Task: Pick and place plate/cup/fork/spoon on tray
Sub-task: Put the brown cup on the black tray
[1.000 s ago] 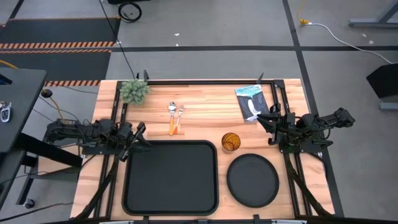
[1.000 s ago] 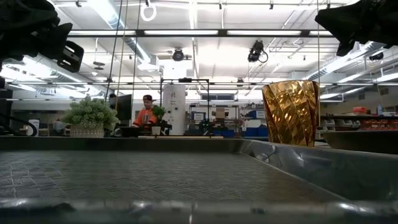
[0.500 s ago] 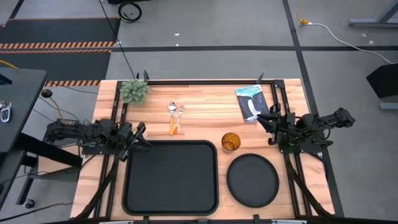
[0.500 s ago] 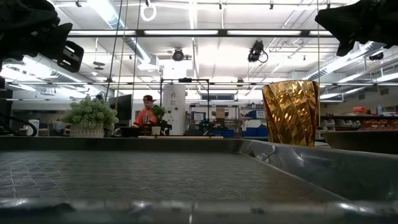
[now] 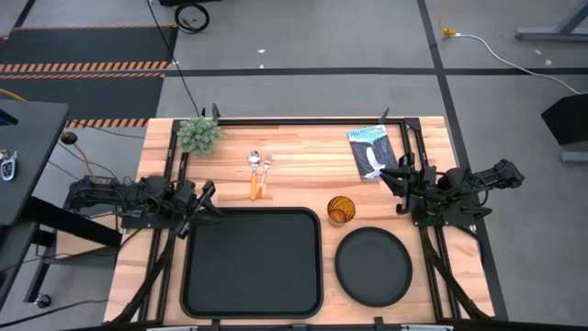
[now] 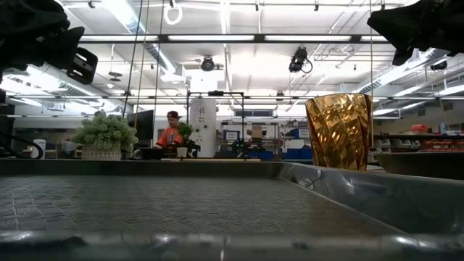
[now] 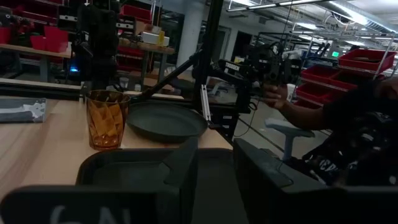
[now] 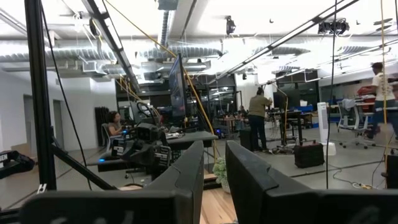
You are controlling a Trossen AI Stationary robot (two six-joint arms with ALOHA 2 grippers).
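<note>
Wooden slats make up the bench (image 5: 303, 152), and on it the tray (image 5: 253, 262) serves as the landmark, lying at the near edge, with nothing on it. Just beside the tray's right rim lies the plate (image 5: 373, 265), round and black, also bare. At the tray's far right corner, close to the plate's far rim but apart from both, stands the cup (image 5: 341, 210) (amber and faceted, upright in the low view (image 6: 339, 131)). Beyond the tray's far rim lie the spoon (image 5: 254, 174) and the fork (image 5: 265, 178), side by side with orange handles toward the tray, the spoon on the left. Farther still, off the tray's far left corner, sits a small green plant (image 5: 197, 134); off to the far right lies a blue booklet (image 5: 371, 151).

Left end effector (image 5: 203, 203) hovers at the tray's left far corner, fingers parted by a narrow gap, holding nothing. Right end effector (image 5: 395, 180) hangs beyond the plate, to the right of the cup, likewise slightly parted and holding nothing.
</note>
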